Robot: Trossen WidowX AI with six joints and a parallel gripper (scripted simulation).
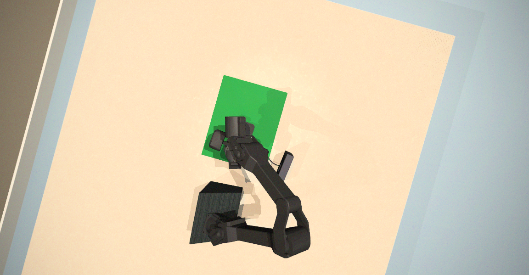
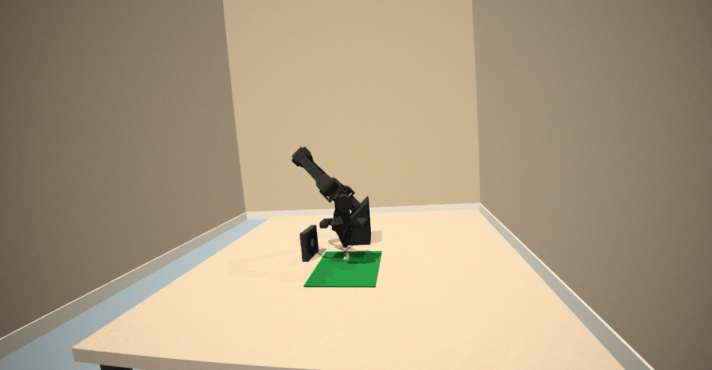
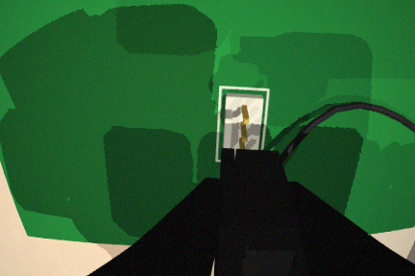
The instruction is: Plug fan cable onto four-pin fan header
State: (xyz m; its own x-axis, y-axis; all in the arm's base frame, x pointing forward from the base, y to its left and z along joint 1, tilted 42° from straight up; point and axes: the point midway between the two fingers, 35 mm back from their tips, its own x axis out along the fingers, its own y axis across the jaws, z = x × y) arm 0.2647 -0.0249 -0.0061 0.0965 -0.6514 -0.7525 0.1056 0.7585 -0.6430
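The green board (image 1: pixel 244 95) (image 2: pixel 343 275) (image 3: pixel 158 75) lies flat on the table. In the wrist view the white header (image 3: pixel 231 100) with gold pins stands inside a white outline (image 3: pixel 244 87); its near end is hidden behind my fingertips. My gripper (image 3: pixel 250 193) (image 2: pixel 345 247) points down over the header, shut on the fan plug. The plug itself is hidden by the fingers in the wrist view. The black cable (image 3: pixel 357 105) (image 2: pixel 327 257) curves out from the fingertips to the fan (image 1: pixel 285 165) (image 2: pixel 309 243), which stands upright beside the board. I cannot tell whether plug and header touch.
A dark slanted block (image 1: pixel 216 206) (image 2: pixel 362 228) stands behind the board, near the arm's base. The arm (image 1: pixel 273 184) (image 2: pixel 318 176) reaches over from that side, and its links hang above the board's near edge and beside the fan.
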